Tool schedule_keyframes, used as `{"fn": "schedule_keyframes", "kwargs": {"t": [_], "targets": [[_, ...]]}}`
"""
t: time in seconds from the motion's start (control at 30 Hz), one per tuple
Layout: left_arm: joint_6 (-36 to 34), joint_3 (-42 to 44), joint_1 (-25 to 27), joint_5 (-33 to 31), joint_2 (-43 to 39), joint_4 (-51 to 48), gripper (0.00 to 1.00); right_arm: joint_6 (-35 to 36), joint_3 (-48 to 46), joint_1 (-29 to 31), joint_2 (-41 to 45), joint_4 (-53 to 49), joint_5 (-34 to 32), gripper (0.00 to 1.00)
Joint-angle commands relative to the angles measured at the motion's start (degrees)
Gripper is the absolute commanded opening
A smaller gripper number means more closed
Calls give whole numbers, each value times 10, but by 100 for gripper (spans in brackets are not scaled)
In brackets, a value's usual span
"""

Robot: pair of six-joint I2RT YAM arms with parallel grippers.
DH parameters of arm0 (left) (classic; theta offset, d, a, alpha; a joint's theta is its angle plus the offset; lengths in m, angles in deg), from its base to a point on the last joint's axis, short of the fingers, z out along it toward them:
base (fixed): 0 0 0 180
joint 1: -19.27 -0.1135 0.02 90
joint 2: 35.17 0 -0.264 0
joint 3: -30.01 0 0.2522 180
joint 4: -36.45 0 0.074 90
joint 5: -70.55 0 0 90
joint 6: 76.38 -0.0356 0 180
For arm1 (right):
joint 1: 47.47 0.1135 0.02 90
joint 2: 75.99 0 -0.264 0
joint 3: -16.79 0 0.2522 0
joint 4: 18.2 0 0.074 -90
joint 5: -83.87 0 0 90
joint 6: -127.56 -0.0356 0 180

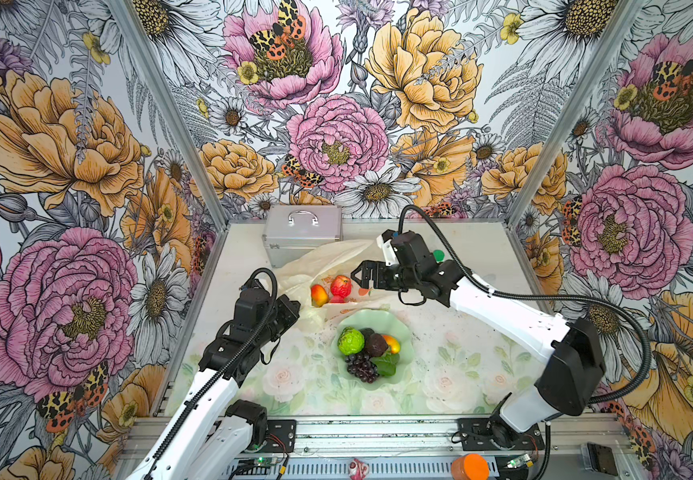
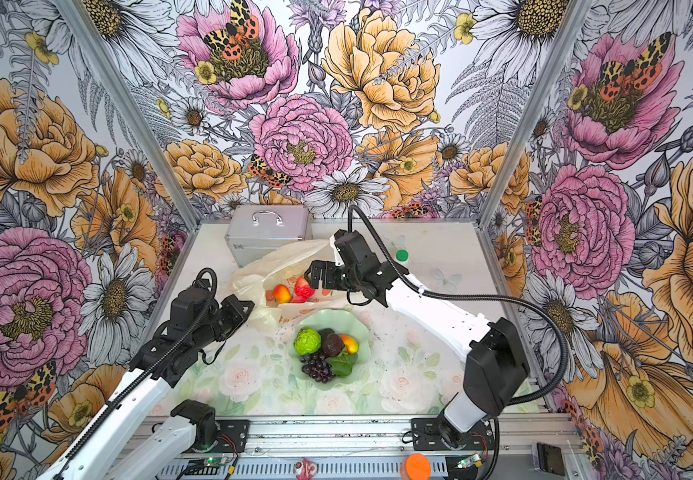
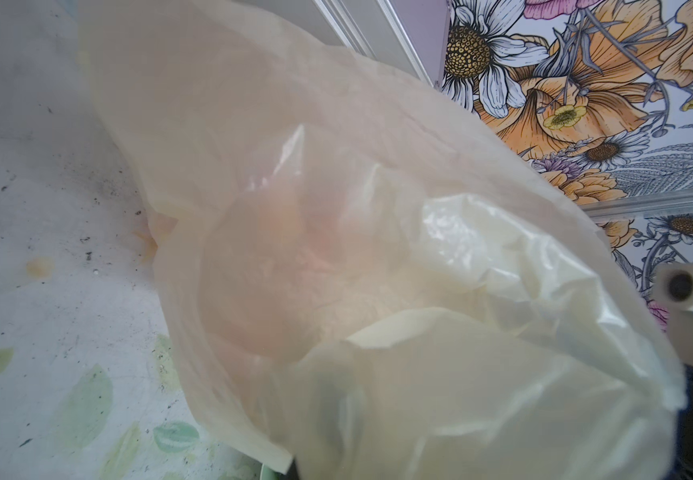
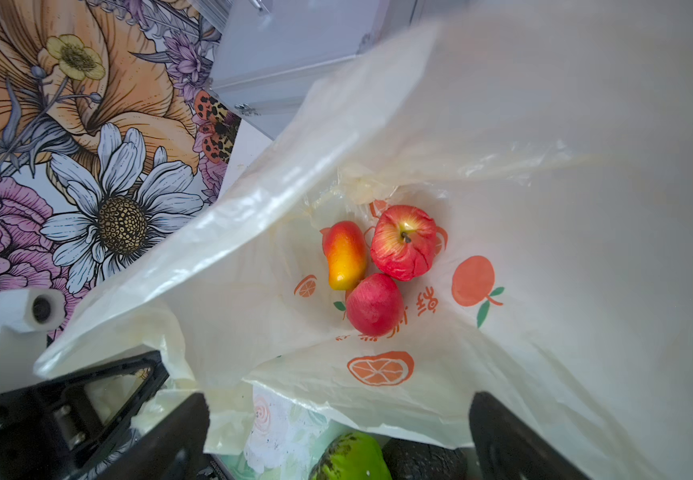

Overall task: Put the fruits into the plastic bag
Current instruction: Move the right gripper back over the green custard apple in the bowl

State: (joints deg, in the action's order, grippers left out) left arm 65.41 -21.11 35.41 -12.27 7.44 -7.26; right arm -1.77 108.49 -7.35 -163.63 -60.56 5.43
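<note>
Presently left pincer [image 1: 297,309] pinches the plastic bag [image 1: 328,255] open; right pincer [image 1: 357,277], wide and empty, should next fetch the bumpy green fruit.

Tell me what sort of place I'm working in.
Probably a staged robot test booth: flower-printed walls in metal framing, both arms bolted to an aluminium rail, toy fruits in a green bowl.
</note>
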Motion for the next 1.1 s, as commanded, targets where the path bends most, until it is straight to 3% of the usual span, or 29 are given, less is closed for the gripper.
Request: {"fn": "schedule_keyframes", "kwargs": {"t": [0.0,0.17,0.3,0.47,0.67,1.07], "targets": [[-36,4,-7,21,-1,10,0,75,8,1,43,-43,-5,99],[-65,-5,-15,39,11,-5,0,133,36,14,61,-198,-7,100],[-77,-10,-14,44,14,-9,0,138,8,34,74,-256,3,98],[-70,2,-14,48,0,-10,0,146,-4,106,54,-262,-13,98],[-70,2,-14,52,-17,-24,0,174,46,161,-18,-262,-23,99],[-50,19,-13,47,-54,-35,0,226,111,197,-150,-262,-59,99]]}}
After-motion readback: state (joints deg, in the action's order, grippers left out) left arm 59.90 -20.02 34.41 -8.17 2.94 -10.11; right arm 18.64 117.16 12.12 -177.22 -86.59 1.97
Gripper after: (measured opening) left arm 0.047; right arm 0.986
